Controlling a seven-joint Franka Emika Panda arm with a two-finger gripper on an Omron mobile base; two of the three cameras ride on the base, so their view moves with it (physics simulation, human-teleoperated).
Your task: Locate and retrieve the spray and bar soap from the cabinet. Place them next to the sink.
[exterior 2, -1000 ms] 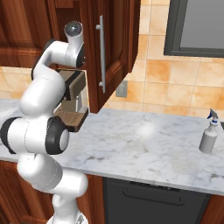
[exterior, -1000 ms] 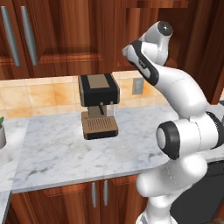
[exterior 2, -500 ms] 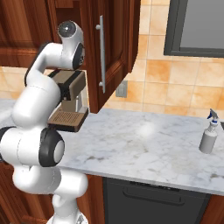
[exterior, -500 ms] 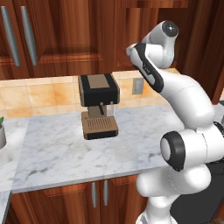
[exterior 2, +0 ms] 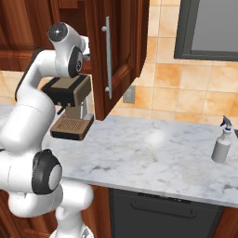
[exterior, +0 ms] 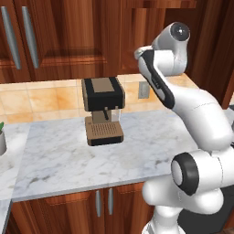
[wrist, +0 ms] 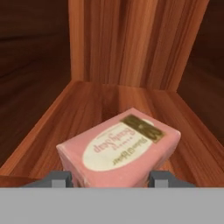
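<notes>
Gripper (wrist: 109, 178) spread wide, holding the near end of the bar soap (wrist: 119, 148), long axis slanting up-right along the cabinet (wrist: 100, 100) shelf.

A home kitchen is showing here: a coffee machine (exterior: 103, 110) is sitting on a marble counter (exterior: 64, 160), with wooden cabinets (exterior: 59, 39) and tiled backsplash (exterior 2: 186, 93) surrounding it.

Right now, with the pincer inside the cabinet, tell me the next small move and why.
Probably keep the pincer closed and draw the soap back out of the cabinet: the pink rectangular bar soap is held over the reddish-brown wooden cabinet shelf between the two finger tips, apparently already squeezed.
</notes>
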